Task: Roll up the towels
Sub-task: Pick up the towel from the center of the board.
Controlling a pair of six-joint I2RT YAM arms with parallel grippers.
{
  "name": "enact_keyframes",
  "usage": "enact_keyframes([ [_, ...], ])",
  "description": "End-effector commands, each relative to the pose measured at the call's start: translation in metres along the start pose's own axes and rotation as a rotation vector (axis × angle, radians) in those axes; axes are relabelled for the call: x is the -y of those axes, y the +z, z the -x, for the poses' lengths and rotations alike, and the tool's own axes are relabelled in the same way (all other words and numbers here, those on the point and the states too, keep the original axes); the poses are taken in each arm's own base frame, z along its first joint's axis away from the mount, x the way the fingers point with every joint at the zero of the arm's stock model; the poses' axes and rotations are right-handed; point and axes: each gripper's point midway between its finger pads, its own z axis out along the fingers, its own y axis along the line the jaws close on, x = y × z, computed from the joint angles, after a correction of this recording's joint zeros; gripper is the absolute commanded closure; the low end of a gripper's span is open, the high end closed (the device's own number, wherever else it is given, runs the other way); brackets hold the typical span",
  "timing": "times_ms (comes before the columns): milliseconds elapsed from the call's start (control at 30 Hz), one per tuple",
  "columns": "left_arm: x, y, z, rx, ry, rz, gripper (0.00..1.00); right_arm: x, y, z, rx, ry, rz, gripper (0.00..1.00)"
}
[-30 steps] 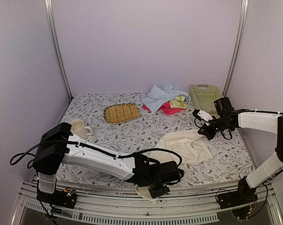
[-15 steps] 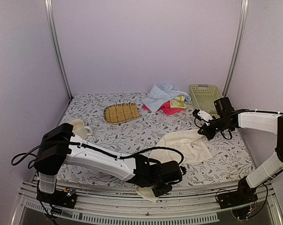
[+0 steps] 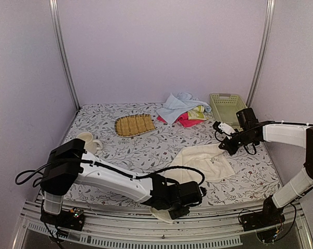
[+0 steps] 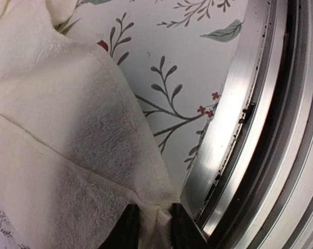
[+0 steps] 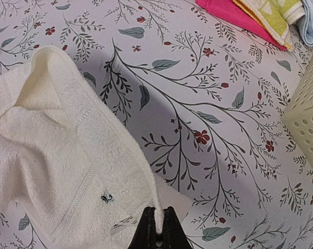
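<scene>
top view: the cream towel (image 3: pixel 205 162) lies spread on the right half of the counter (image 3: pixel 140 150), and one end reaches the near edge. the left fingers (image 3: pixel 173 211) sit at that near edge, on the towel corner that hangs over it. the right fingers (image 3: pixel 230 148) are at the towel's far right corner. the blue towel (image 3: pixel 174 105), pink towel (image 3: pixel 186 121) and yellow-green towel (image 3: pixel 198 112) lie heaped at the far edge, between the woven mat (image 3: pixel 134 125) and the green basket (image 3: pixel 226 106). a cup (image 3: pixel 86 141) stands near the left edge.

left wrist view: the left fingers (image 4: pixel 135 233) are closing on a bunched fold of the cream towel (image 4: pixel 68 135), just beside the counter's metal rim (image 4: pixel 234 129).

right wrist view: the right fingers (image 5: pixel 156 228) are clenched tight on a thin edge of the cream towel (image 5: pixel 57 155), which rises off the counter to meet them. the printed mark (image 5: pixel 107 197) shows near them.
</scene>
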Motion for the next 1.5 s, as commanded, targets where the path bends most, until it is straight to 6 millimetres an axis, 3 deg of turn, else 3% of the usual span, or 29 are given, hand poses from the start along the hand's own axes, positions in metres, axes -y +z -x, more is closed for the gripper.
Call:
enact_keyframes([
  [0,-0.011,-0.020,-0.002,0.006,0.004,0.023,0.80,0.001,0.004,-0.005,-0.018,0.011,-0.004,0.98],
  [233,-0.017,-0.030,-0.002,0.043,-0.031,-0.037,0.83,0.001,0.004,-0.006,-0.021,0.018,-0.002,0.98],
  [267,-0.017,-0.028,-0.006,0.035,-0.030,-0.039,0.85,0.001,0.004,-0.006,-0.021,0.019,-0.002,0.98],
  [333,-0.018,-0.026,-0.010,0.025,-0.027,-0.042,1.00,0.001,0.003,-0.004,-0.018,0.020,-0.005,0.98],
  [367,-0.021,-0.037,-0.003,0.052,-0.035,-0.043,1.00,0.001,0.004,-0.005,-0.019,0.019,-0.004,0.98],
  [433,-0.025,-0.041,-0.003,0.058,-0.046,-0.028,1.00,0.001,0.004,-0.005,-0.021,0.019,-0.004,0.98],
  [567,-0.049,-0.047,-0.008,0.058,-0.097,0.045,1.00,0.002,0.003,-0.004,-0.018,0.023,-0.008,0.98],
  [667,-0.088,-0.057,-0.019,0.062,-0.188,0.148,1.00,0.006,-0.003,0.004,0.011,0.048,-0.010,0.98],
  [800,-0.164,-0.083,-0.046,0.052,-0.347,0.332,1.00,0.027,-0.019,0.026,0.071,0.081,-0.045,0.98],
  [933,-0.239,-0.125,-0.068,0.078,-0.480,0.517,1.00,0.059,-0.030,0.054,0.100,0.111,-0.076,0.98],
  [1067,-0.294,-0.181,-0.061,0.188,-0.565,0.631,1.00,0.086,-0.042,0.085,0.138,0.136,-0.087,0.98],
  [1133,-0.309,-0.210,-0.052,0.249,-0.573,0.666,1.00,0.092,-0.059,0.104,0.170,0.136,-0.091,0.98],
  [1267,-0.318,-0.255,-0.039,0.324,-0.568,0.695,1.00,0.098,-0.106,0.135,0.261,0.107,-0.151,0.98],
  [1367,-0.317,-0.271,-0.039,0.344,-0.584,0.677,1.00,0.091,-0.134,0.144,0.309,0.083,-0.172,0.98],
  [1467,-0.307,-0.273,-0.044,0.368,-0.606,0.627,1.00,0.077,-0.141,0.134,0.318,0.075,-0.156,0.98],
])
